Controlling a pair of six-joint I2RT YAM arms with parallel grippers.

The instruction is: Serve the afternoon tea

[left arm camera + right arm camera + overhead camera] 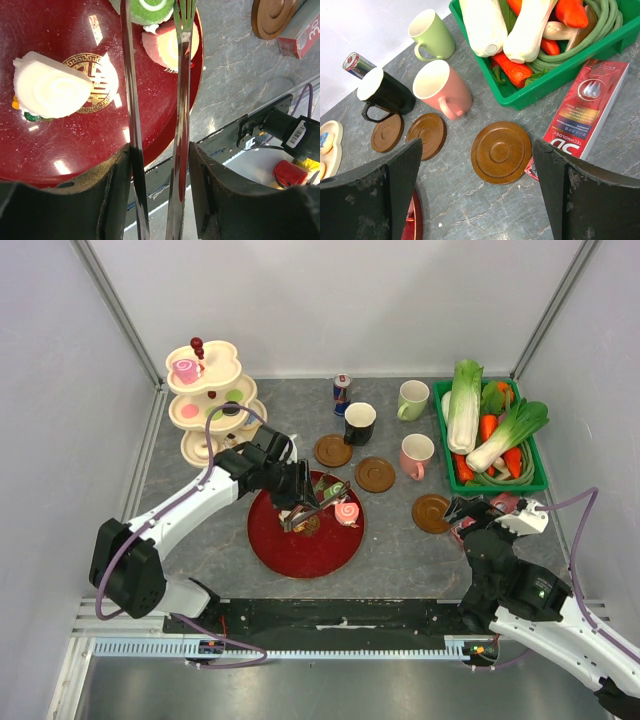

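The left arm reaches from its base at the near-left corner diagonally out over the red plate (pixel 290 552), elbow low and wrist angled down toward the plate's far side. The left fingers (pixel 100 200) stand about half closed and clamp a pair of metal tongs (pixel 182 100) between them, one blade against each pad. The blades run forward, well past the fingertips. The green swirl roll (pixel 147 10) lies at the blade tips, mostly between them, on the far part of the plate. Whether the metal touches it I cannot tell. The pink swirl roll (pixel 167 47) sits just beside the green one, under the right blade. A white swirl roll (pixel 50 87) lies to the left of the blades, apart from them, next to the plate's gold emblem.

The right arm rises from the near-right corner and bends over the counter (pixel 400 550), wrist pointing forward, nearly level. The right fingers (pixel 380 195) are spread as wide as they go and hold nothing. A wooden coaster (pixel 501 151) lies on the counter between them. Past it stands the pink mug (pixel 440 87), upright, with the black mug (pixel 385 92) to its left and the pale green mug (pixel 431 35) farther back. A red box (pixel 585 107) lies touching the coaster's right edge, in front of the green crate (pixel 545 82) of vegetables
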